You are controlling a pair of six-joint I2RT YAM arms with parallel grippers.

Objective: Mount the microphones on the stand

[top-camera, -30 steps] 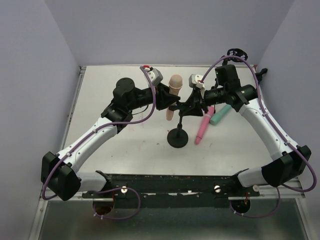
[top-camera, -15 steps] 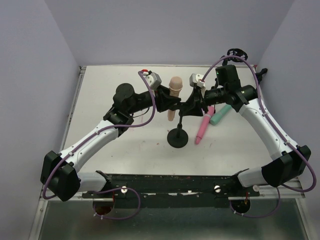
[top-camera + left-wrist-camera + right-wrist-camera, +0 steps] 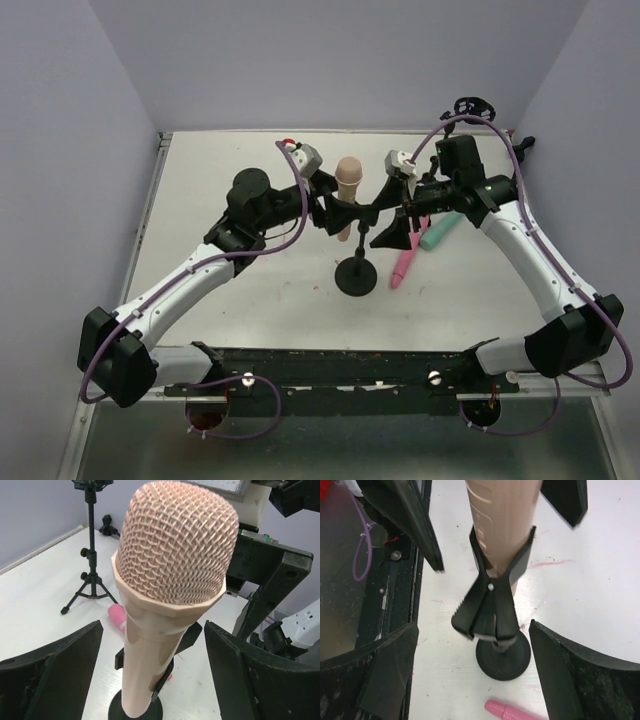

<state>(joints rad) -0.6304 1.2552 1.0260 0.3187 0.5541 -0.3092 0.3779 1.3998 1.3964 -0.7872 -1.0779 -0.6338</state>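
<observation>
The peach-beige microphone (image 3: pixel 347 185) stands tilted in the black clip (image 3: pixel 496 592) of the round-based stand (image 3: pixel 355 276). In the left wrist view its mesh head (image 3: pixel 175 542) fills the middle. My left gripper (image 3: pixel 336 212) is open, its fingers (image 3: pixel 55 675) on either side of the microphone's body without touching it. My right gripper (image 3: pixel 402 218) is open too, just right of the clip, with the stand's base (image 3: pixel 503 655) well below its fingers (image 3: pixel 580 680). The pink microphone (image 3: pixel 406 256) and the teal-green microphone (image 3: pixel 441 229) lie on the table to the right of the stand.
A small black tripod (image 3: pixel 90 555) stands at the back right corner (image 3: pixel 471 106), another dark piece (image 3: pixel 525 144) beside it. Grey walls close the white table (image 3: pixel 220 300) on three sides. The black base rail (image 3: pixel 340 365) runs along the near edge.
Both grippers have opened. The left let go of the peach-beige microphone, which stays in the clip. The right released the clip.
</observation>
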